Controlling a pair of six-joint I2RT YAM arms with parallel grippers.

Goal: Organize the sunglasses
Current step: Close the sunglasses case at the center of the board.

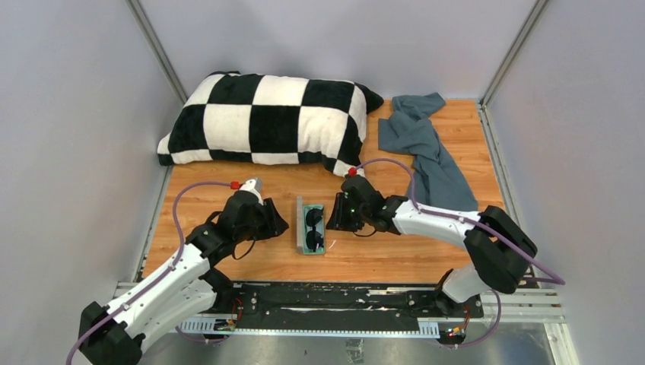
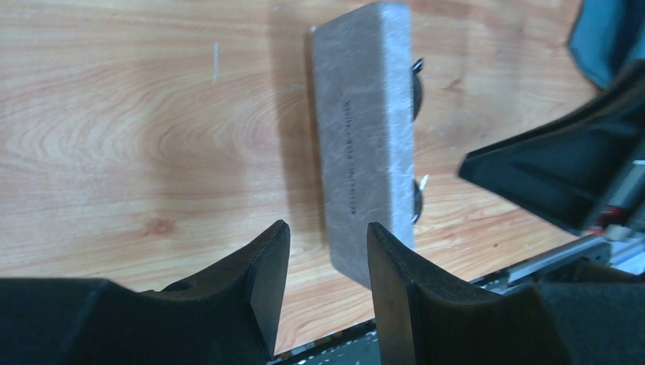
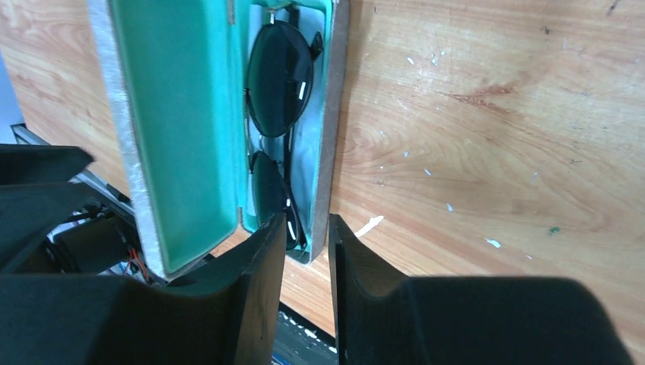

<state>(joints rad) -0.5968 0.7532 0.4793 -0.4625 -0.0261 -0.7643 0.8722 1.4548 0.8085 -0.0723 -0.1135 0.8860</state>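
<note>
Table centre: black folded sunglasses [image 3: 278,84] lie lenses-up inside grey oblong fabric-covered case [image 3: 175,137] w/ teal lining, lid open, on wooden table [image 1: 380,258]. L gripper [image 2: 327,236] at case's 9 o'clock, facing lid's grey outside, jaws apart, empty. R gripper [image 3: 306,228] at case's 3 o'clock, just beside its near corner, jaws narrowly apart, nothing between. Black-white checked pillow [image 1: 266,118] at 12 o'clock, well apart.
</note>
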